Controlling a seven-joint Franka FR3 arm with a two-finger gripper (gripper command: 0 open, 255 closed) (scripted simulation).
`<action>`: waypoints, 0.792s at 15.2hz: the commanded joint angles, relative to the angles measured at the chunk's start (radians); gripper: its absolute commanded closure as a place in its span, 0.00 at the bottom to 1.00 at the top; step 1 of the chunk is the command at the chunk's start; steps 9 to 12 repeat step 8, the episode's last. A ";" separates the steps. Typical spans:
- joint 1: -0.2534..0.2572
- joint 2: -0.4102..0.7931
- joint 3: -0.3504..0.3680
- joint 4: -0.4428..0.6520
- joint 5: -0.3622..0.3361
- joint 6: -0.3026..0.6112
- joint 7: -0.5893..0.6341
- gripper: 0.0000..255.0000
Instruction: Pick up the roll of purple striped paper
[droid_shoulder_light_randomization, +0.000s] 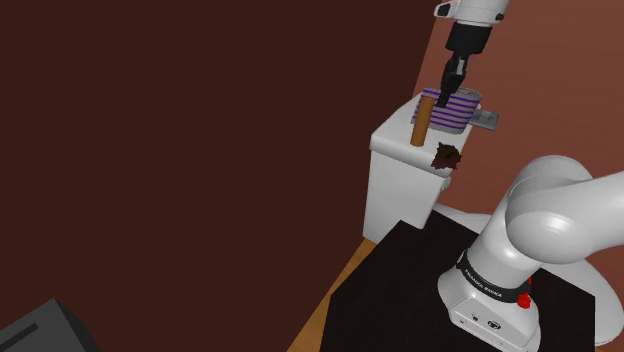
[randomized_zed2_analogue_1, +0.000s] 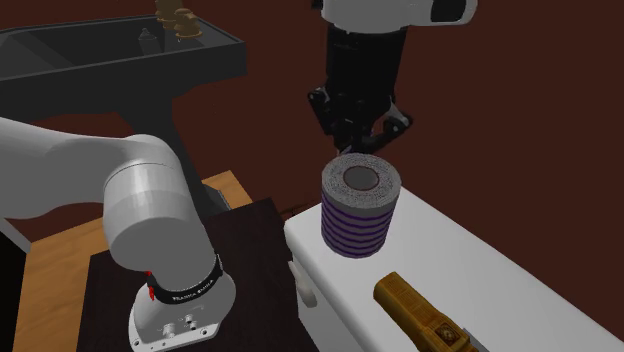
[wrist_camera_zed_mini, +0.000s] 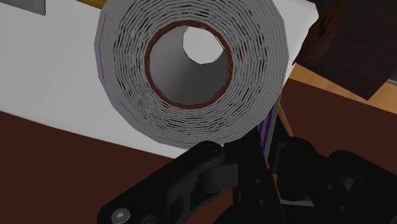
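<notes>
Paper roll (wrist_camera_zed_mini: 191, 121) — rim partly off-frame

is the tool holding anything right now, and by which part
Nothing is held. The tool hangs just over the rim of the purple striped roll, which stands on end on the white cabinet, its top ring free.

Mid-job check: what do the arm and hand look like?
The arm is white, with rounded tubular links; a black band with white lettering rings its lowest joint, beside a small red mark. The hand is all black and angular.
</notes>
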 joint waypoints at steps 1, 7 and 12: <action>0.004 0.010 0.004 0.035 0.006 -0.024 -0.002 1.00; 0.012 0.031 0.017 0.115 0.019 -0.084 -0.004 1.00; 0.012 0.031 0.017 0.115 0.019 -0.084 -0.004 1.00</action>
